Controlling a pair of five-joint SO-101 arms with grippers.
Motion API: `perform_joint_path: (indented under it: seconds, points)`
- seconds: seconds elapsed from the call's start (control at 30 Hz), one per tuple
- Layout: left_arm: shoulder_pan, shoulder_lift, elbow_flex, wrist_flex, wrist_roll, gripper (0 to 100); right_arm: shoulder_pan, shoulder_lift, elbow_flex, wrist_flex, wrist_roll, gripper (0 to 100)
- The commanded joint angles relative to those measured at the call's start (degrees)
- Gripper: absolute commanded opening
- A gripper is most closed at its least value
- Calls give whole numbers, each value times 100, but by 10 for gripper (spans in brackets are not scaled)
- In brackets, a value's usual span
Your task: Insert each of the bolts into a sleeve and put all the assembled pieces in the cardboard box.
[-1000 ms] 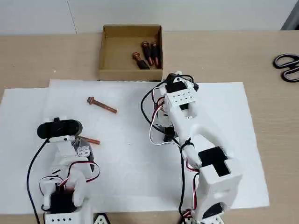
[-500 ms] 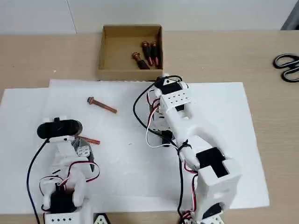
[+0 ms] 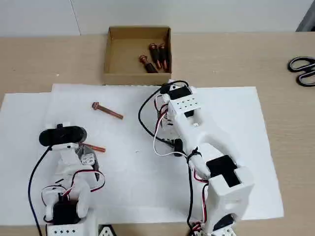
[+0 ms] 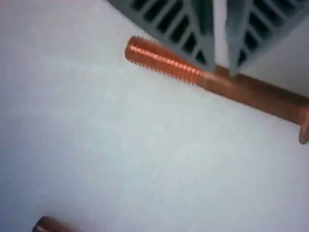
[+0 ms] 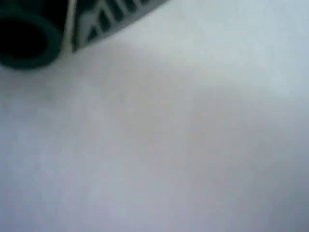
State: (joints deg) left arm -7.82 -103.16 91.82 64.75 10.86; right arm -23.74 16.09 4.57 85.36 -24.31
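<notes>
My left pincer (image 4: 219, 60) is closed down to a thin slit and has hold of nothing. One bolt (image 4: 212, 79) lies flat on the white paper (image 3: 236, 113), crosswise just past its tips. A second bolt (image 3: 107, 111) rests on the paper, well apart from it. My right pincer (image 5: 77, 29) hangs low over the paper beside a dark sleeve (image 5: 24, 38); I cannot tell its state. The cardboard box (image 3: 112, 49) holds three assembled pieces (image 3: 155, 56).
</notes>
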Motion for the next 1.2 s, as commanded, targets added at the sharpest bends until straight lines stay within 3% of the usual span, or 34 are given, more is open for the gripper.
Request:
perform_joint_path:
  seconds: [0.0,0.23,1.17]
  points:
    - [-9,-62,-31,-97,-26,6,-92,-497,-273,470,53,207]
    - [35,-62,-31,-97,-26,6,-259,-1007,-273,611,53,199]
    - [-9,-62,-31,-88,-35,6,-13,136,132,-171,53,197]
